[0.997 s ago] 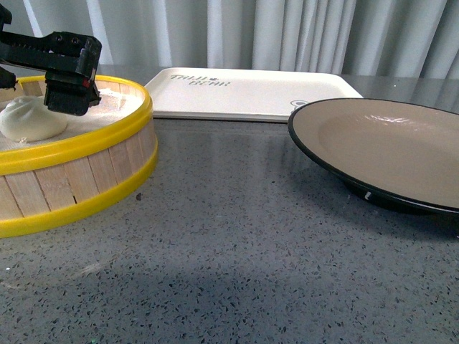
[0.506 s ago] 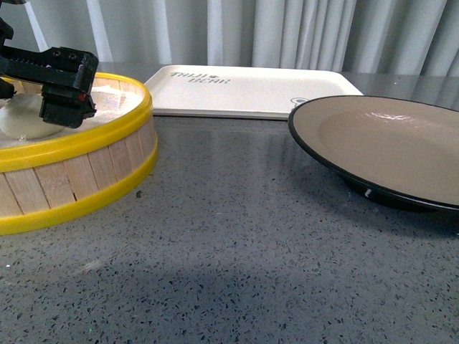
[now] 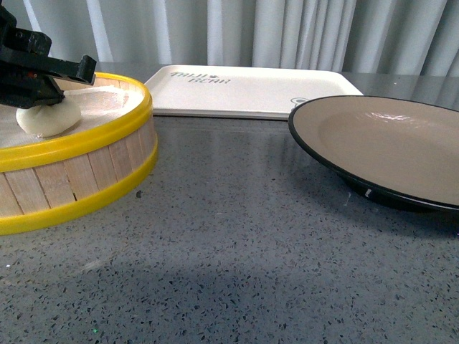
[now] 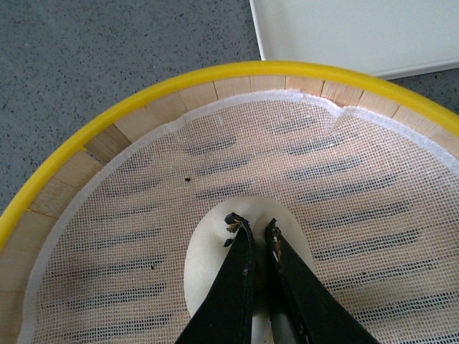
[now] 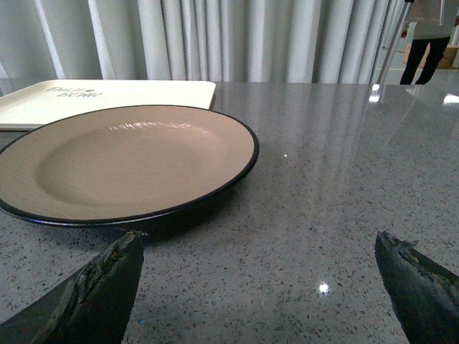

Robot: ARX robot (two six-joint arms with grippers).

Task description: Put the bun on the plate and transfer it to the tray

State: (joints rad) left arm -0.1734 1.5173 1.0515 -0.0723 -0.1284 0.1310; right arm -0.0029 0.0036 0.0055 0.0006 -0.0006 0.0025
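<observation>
- A grey speckled stone table point(image 3: 237, 251) fills the front view, with pale curtains behind it.
- At the left stands a round wooden steamer basket with yellow rims point(image 3: 107, 136), lined with a white mesh liner point(image 4: 143, 215).
- A small round white steamed bun point(image 3: 44, 120) is inside the basket, on the mesh.
- The black left gripper point(image 4: 257, 229) is directly over the bun. Its fingers are set narrow, with only a sliver between the tips, and they appear to pinch the top of the bun. Whether the bun's base is off the mesh cannot be told.
- At the right is a wide, shallow round plate point(image 3: 387, 143), tan inside with a black rim. It is empty and well apart from the basket.
- Behind and between them lies a flat rectangular cream-white plastic tray with grey lettering point(image 3: 251, 93), with nothing on it.
- The right gripper point(image 5: 258, 290) sits low over the table near the plate, fingers spread wide and holding nothing.
- The step in hand is probably lifting the bun out of the basket.
- To do it well, rise straight up until the bun clears the yellow rim, and only then move across to the plate.
- Keep the squeeze gentle, because soft dough could tear or slip from a top pinch.
- Watch that the mesh does not cling and lift with the bun.
</observation>
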